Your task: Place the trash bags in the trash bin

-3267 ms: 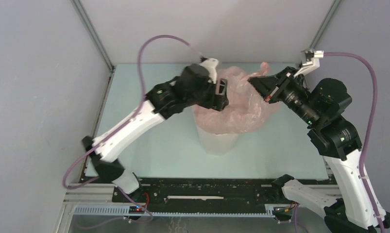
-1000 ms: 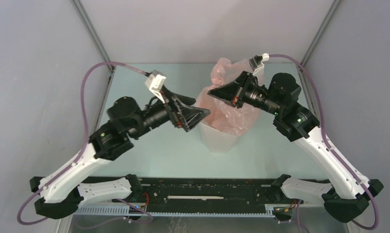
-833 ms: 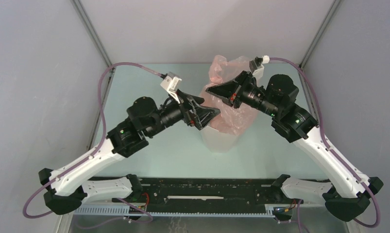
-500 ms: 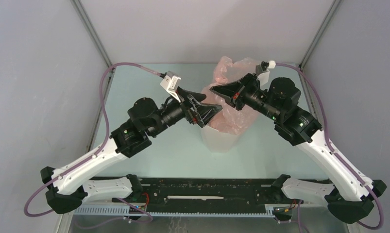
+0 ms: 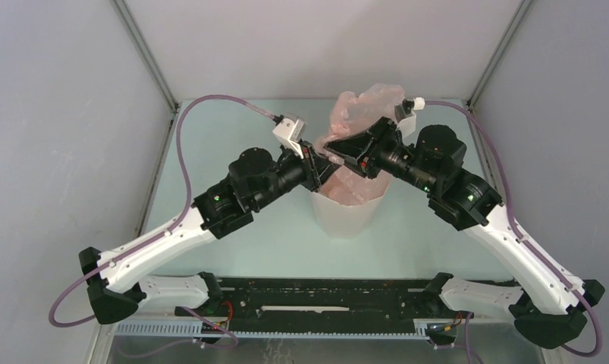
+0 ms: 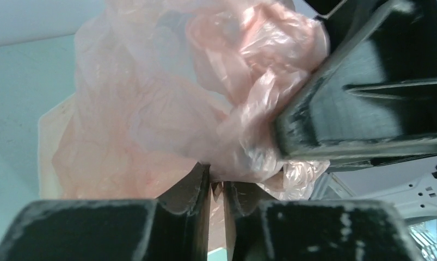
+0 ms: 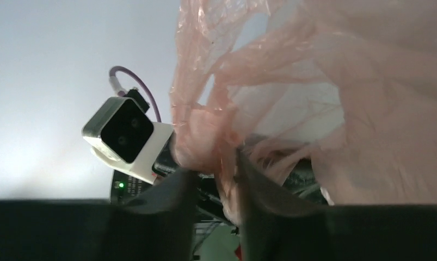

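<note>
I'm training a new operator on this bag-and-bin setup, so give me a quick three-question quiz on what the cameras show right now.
1. True or false: the thin, translucent pale-pink plastic bag sits wholly inside the white faceted plastic bin.
2. Where are the tips of the left gripper and right gripper? A) together at the bag, above the bin; B) far apart, at opposite sides; C) both low, in front of the bin.
3. In the left wrist view, what lies between the left gripper's fingertips?
Key: 1 false, much of it bulges above the rim; 2 A; 3 crinkled pink bag film.
</note>
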Controlling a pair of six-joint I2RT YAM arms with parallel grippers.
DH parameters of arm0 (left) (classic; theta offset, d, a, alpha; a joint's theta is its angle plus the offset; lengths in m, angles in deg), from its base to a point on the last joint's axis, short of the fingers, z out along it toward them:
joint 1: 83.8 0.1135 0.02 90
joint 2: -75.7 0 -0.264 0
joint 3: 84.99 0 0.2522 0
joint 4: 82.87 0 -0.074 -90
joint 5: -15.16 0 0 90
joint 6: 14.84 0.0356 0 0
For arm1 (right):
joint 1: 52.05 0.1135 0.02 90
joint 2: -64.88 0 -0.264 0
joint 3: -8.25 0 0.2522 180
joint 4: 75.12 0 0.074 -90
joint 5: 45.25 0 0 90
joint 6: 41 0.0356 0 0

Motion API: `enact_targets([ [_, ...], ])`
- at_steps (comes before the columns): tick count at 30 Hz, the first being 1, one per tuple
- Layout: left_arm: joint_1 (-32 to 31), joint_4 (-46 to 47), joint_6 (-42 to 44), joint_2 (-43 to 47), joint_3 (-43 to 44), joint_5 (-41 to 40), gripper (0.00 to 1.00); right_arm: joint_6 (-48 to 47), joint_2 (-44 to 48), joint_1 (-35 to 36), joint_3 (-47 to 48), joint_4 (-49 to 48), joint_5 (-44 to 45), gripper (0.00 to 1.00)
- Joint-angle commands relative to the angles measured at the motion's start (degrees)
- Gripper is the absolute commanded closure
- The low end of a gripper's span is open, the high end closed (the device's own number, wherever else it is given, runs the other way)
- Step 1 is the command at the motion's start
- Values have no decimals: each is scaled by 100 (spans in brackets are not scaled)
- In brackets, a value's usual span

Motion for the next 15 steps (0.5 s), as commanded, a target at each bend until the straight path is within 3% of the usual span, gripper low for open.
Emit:
enact_targets([
  [1,-3,-197,7,326,181,-458,89,-666,365,-193,21,214,-75,49],
  [3,-3,-344,3,467,137,-657,93,-1077,459,-417,22,393,-355,31],
  [5,-3,-553,-24,556,144,-936,99,-1694,556,-681,26,515,-852,25],
  [9,84,-776,-237,698,95,-1208,100,-2594,883,-1030,27,863,-1504,20],
  [15,173,-1282,-651,546,354,-1164,100,-3811,1125,-1269,93,1914,-1097,24],
])
